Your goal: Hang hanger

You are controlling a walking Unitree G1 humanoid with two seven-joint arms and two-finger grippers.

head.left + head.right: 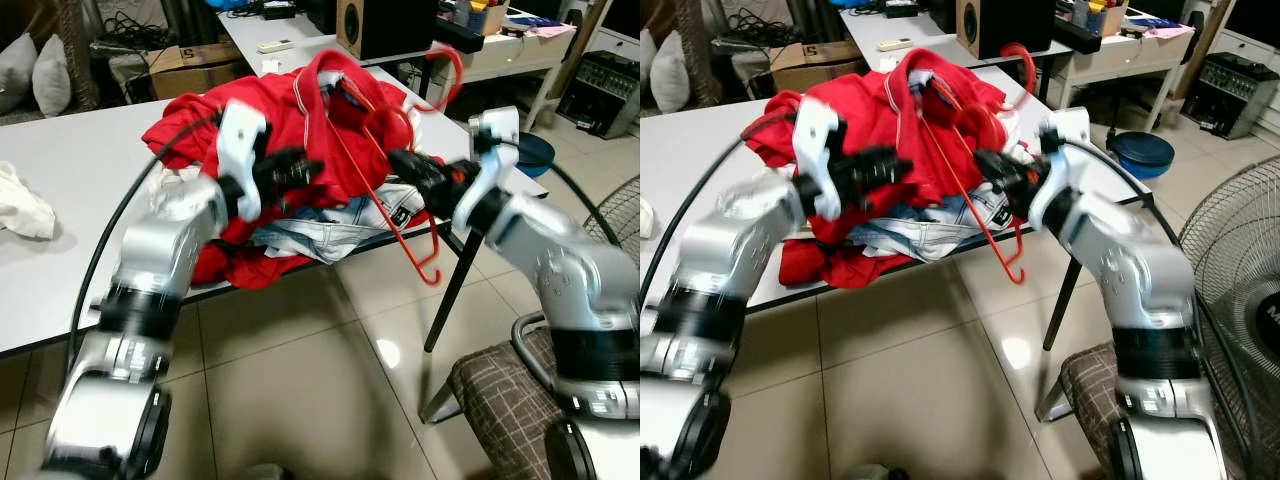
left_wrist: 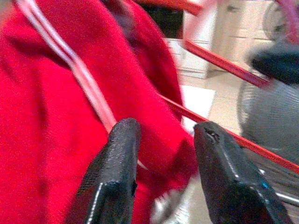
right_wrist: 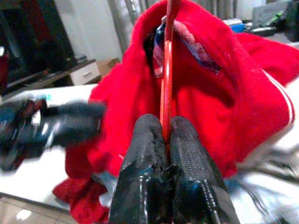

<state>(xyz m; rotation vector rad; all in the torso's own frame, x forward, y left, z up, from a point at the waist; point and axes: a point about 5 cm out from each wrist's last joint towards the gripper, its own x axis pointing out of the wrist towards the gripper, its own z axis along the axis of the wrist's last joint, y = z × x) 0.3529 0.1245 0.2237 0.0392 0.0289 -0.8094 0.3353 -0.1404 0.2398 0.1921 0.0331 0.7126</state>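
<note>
The red hanger [image 1: 385, 190] hangs partly threaded into the red shirt [image 1: 290, 120] heaped on the white table [image 1: 70, 170], its long bar slanting down toward the near right. The right gripper [image 3: 163, 135] pinches the hanger's upper bar; the left gripper [image 2: 163, 154], parted, hovers just left against the shirt.

Garment pile [image 1: 300, 130] on the table [image 1: 70, 170]; hanger [image 1: 385, 190] at its right side, passing below the table edge. Left gripper [image 1: 305, 168] left of the hanger, right gripper [image 1: 405, 165] on it. Chair [image 1: 500, 400] lower right.
</note>
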